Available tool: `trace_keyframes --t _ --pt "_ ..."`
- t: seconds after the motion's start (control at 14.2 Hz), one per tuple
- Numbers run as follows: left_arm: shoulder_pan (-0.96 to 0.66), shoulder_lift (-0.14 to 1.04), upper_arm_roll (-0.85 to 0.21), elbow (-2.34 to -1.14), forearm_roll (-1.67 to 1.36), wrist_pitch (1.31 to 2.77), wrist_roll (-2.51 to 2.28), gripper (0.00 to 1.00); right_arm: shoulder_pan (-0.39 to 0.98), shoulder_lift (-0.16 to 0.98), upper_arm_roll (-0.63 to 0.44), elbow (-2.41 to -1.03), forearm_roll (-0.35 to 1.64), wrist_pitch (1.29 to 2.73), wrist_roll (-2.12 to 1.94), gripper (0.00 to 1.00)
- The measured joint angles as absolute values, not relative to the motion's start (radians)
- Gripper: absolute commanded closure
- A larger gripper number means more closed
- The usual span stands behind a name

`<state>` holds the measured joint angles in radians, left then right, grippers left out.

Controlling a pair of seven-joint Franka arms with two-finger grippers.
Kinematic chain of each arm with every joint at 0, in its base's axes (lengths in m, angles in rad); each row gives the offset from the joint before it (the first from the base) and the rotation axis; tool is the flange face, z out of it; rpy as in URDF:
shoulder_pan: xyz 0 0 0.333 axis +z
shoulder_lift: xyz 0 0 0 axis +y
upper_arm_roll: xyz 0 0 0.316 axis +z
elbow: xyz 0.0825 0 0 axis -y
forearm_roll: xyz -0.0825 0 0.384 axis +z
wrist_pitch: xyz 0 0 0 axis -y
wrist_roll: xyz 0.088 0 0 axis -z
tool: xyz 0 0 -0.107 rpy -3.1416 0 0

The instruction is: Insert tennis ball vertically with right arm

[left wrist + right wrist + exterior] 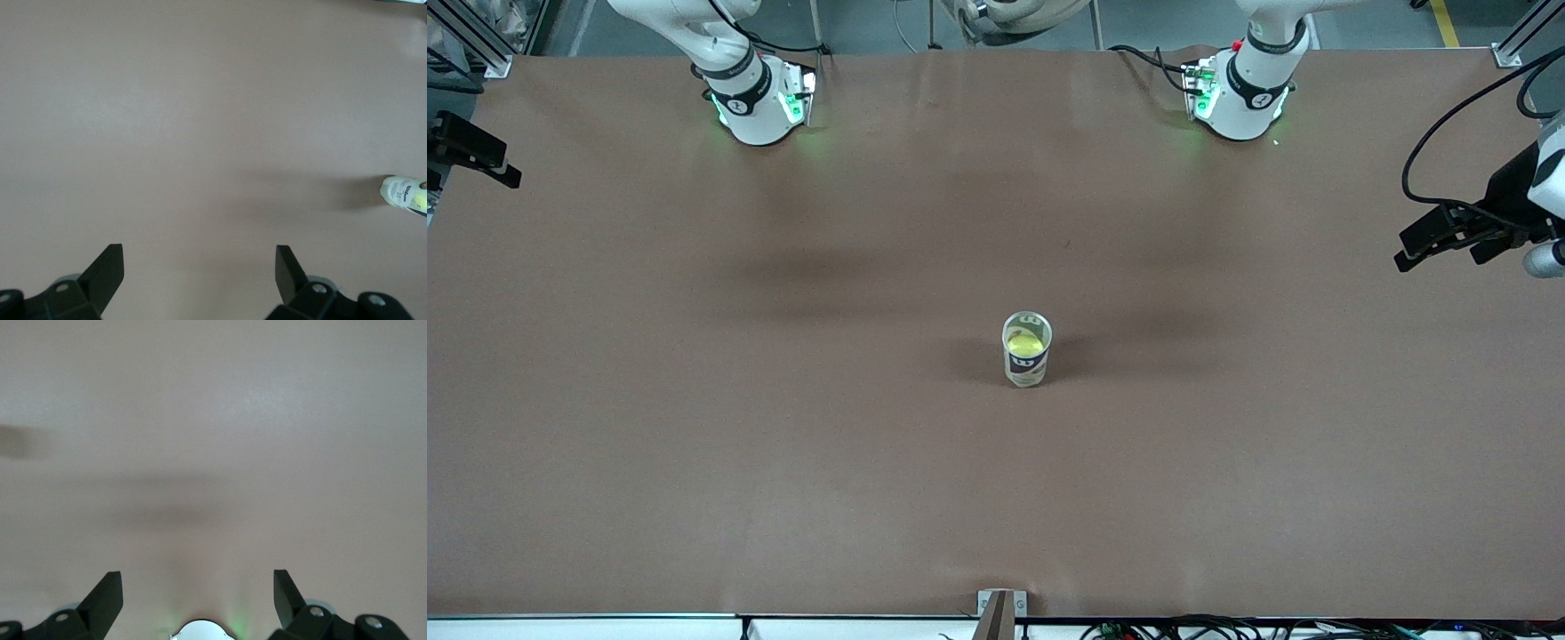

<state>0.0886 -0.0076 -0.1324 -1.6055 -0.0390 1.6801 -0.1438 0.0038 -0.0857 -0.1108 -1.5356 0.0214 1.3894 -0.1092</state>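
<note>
Both arms run off the top edge of the front view above their bases, and the left hand [1440,240] is cut by the frame's right edge, the right hand [471,156] by its left. In the left wrist view the can [405,195] is clipped at the right edge, its label too small to read in full. The tennis ball [1024,342] shows only its top inside the can. Each wrist view's bottom edge crops its own hand, leaving just the fingers [107,600].

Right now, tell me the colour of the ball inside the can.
Yellow-green; the tennis ball shows best in the front view, through the can's open top.
</note>
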Motion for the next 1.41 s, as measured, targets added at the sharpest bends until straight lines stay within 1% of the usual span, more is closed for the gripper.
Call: trace_keyframes --t 0.14,0.28,1.41 --pt "0.022 -0.008 -0.064 -1.598 -0.038 1.673 -0.144 0.0 0.004 -0.086 -0.11 -1.536 0.021 1.389 -0.109 0.0" --pt "-0.012 -0.007 -0.028 -1.597 -0.038 1.672 -0.144 0.0 0.004 -0.086 -0.11 -1.536 0.021 1.389 -0.109 0.0" --pt "-0.016 -0.001 -0.016 -1.597 -0.038 1.672 -0.144 0.0 0.004 -0.086 -0.105 -1.536 0.02 1.391 -0.109 0.0"
